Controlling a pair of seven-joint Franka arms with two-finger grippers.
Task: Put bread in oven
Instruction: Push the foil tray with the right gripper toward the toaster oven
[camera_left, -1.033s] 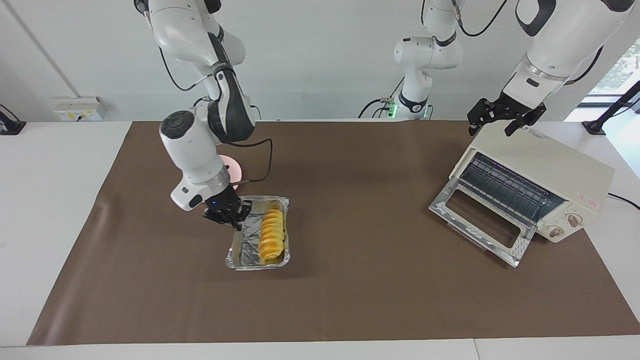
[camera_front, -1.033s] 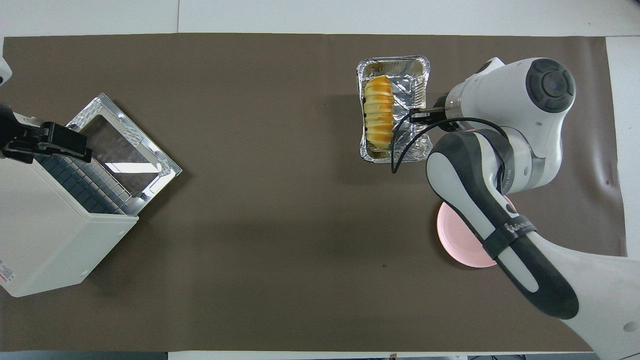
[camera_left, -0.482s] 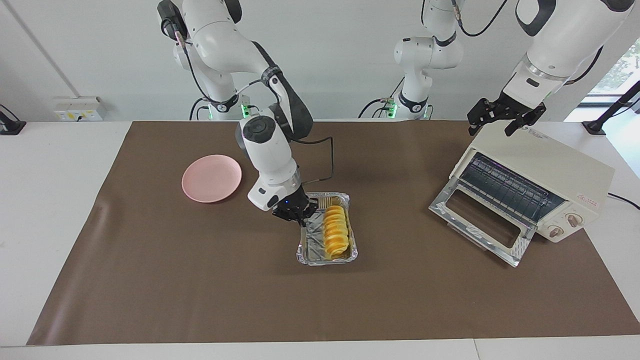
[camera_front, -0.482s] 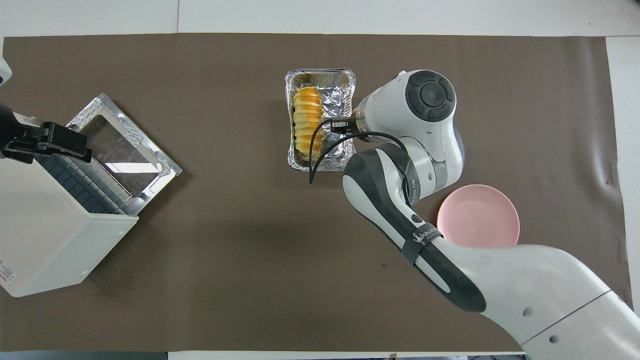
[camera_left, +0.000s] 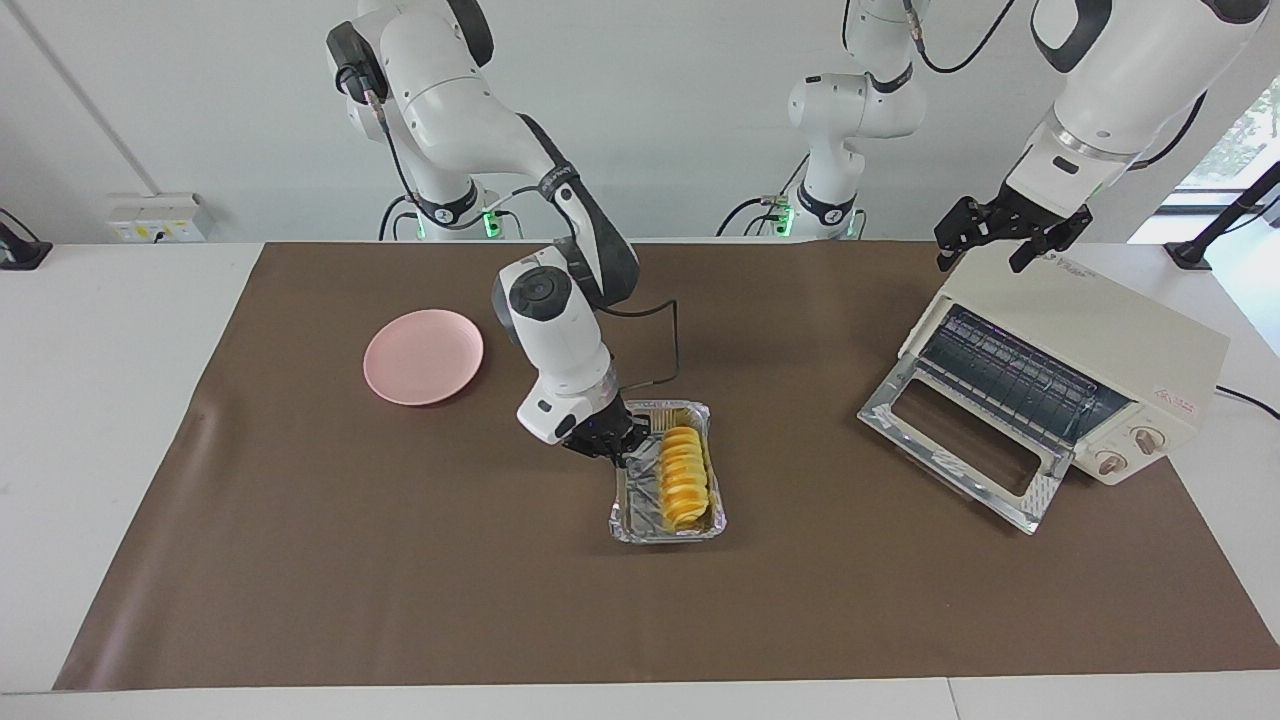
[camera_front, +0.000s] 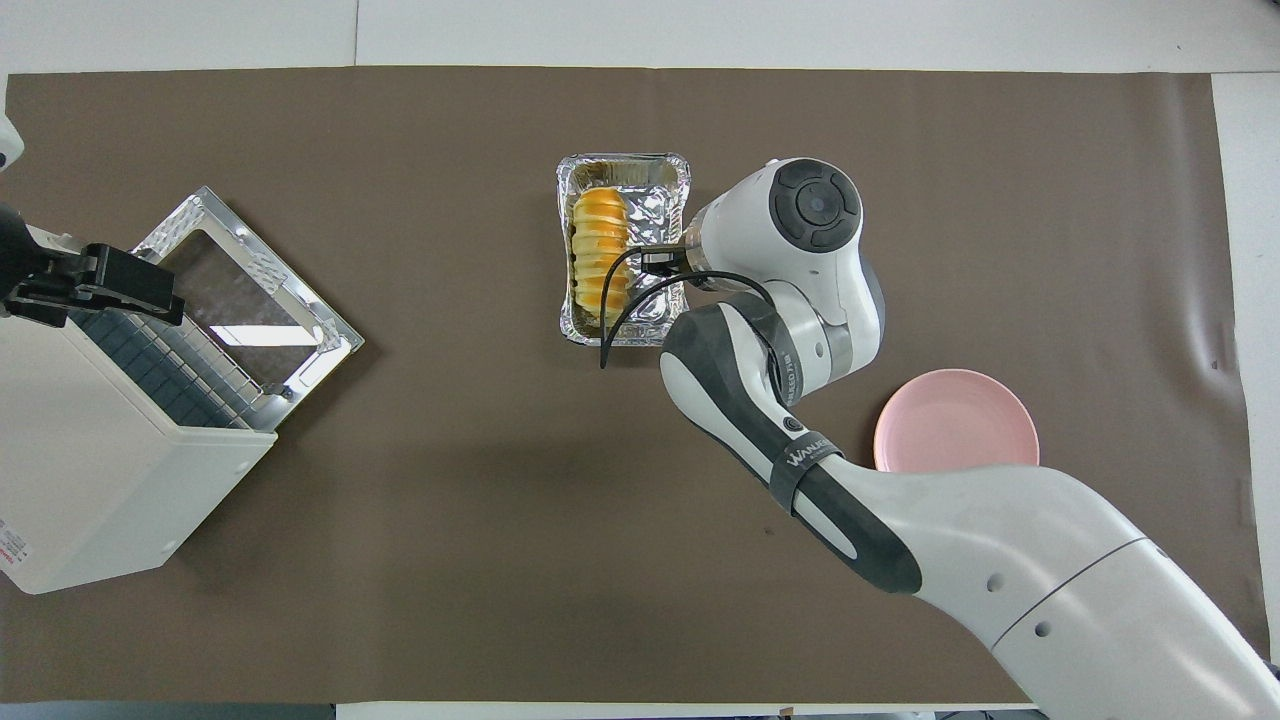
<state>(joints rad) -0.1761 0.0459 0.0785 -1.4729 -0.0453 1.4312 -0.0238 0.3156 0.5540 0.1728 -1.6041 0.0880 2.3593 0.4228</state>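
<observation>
- Facing view: right gripper (camera_left: 618, 452) is clenching the rim of the foil tray (camera_left: 667, 530); the bread (camera_left: 684, 478) is lying in the tray just beside the fingertips, toward the left arm's end, long axis running toward/away from the robots.
- The oven (camera_left: 1100, 345), door down, is sitting well apart the same way; left gripper (camera_left: 1008, 240) is waiting released over its top.
- Overhead view: right gripper (camera_front: 655, 262) is prob. pinching the tray wall, partly hidden by the wrist; the right arm is nearer the bread (camera_front: 598, 248).
</observation>
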